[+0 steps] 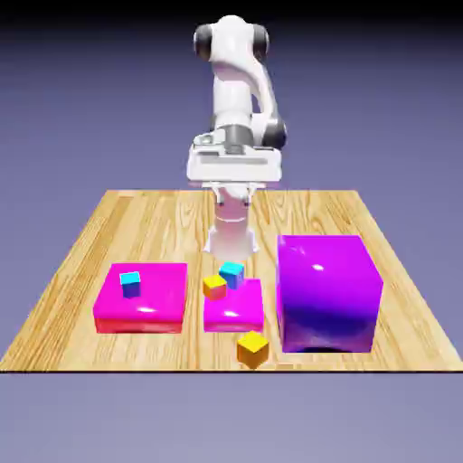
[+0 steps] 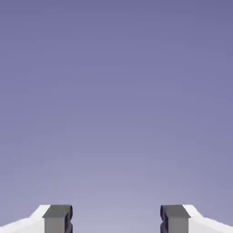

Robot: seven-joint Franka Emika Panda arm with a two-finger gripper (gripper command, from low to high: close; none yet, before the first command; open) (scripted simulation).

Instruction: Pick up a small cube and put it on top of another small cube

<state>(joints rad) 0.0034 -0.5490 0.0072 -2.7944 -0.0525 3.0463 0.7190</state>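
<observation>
The small cube point(image 1: 252, 348), orange-yellow on every visible face, sits on the wooden table point(image 1: 72, 271) near its front edge, just in front of the small pink block point(image 1: 237, 312). No other all-orange cube shows. My gripper point(image 1: 233, 181) hangs high above the table's far side, well away from the cube. In the hand view my gripper point(image 2: 116, 218) is open: the two grey fingertips point(image 2: 58, 217) stand wide apart with only the blue-violet backdrop between them. No cube shows in that view.
A yellow-topped cube with a magenta side point(image 1: 214, 287) and a cyan cube point(image 1: 231, 273) rest on the small pink block. Another cyan-topped cube point(image 1: 130, 284) sits on a flat pink block point(image 1: 154, 307). A tall purple block point(image 1: 327, 291) stands at the exterior view's right.
</observation>
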